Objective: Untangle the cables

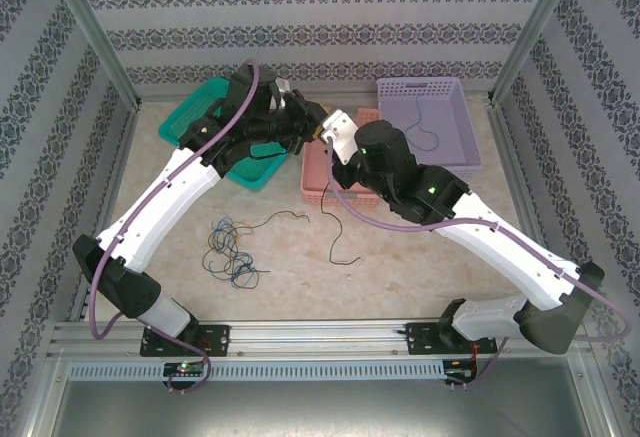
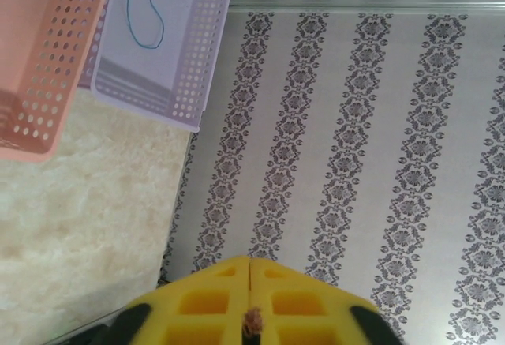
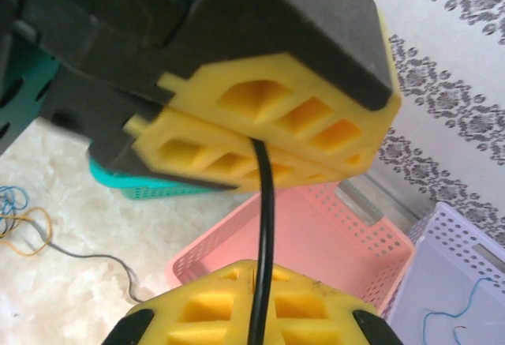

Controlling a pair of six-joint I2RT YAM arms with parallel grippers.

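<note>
My two grippers meet above the pink basket (image 1: pixel 312 185). In the right wrist view a black cable (image 3: pixel 263 203) runs taut from my right gripper (image 3: pixel 264 264) up into my left gripper (image 3: pixel 256 144); both are shut on it. From the left wrist, my left gripper (image 2: pixel 250 260) has its yellow fingers pressed together, and a frayed brown cable end (image 2: pixel 252 321) shows in the seam. The black cable's loose part (image 1: pixel 338 242) trails onto the table. A tangle of blue, black and pale cables (image 1: pixel 228 252) lies on the table front left. One blue cable (image 1: pixel 425 129) lies in the purple basket (image 1: pixel 470 142).
A teal basket (image 1: pixel 195 117) stands at the back left under my left arm. The pink basket (image 3: pixel 316 234) is directly below the grippers, and the purple basket (image 2: pixel 189 84) is to its right. Patterned walls and metal posts close in the table.
</note>
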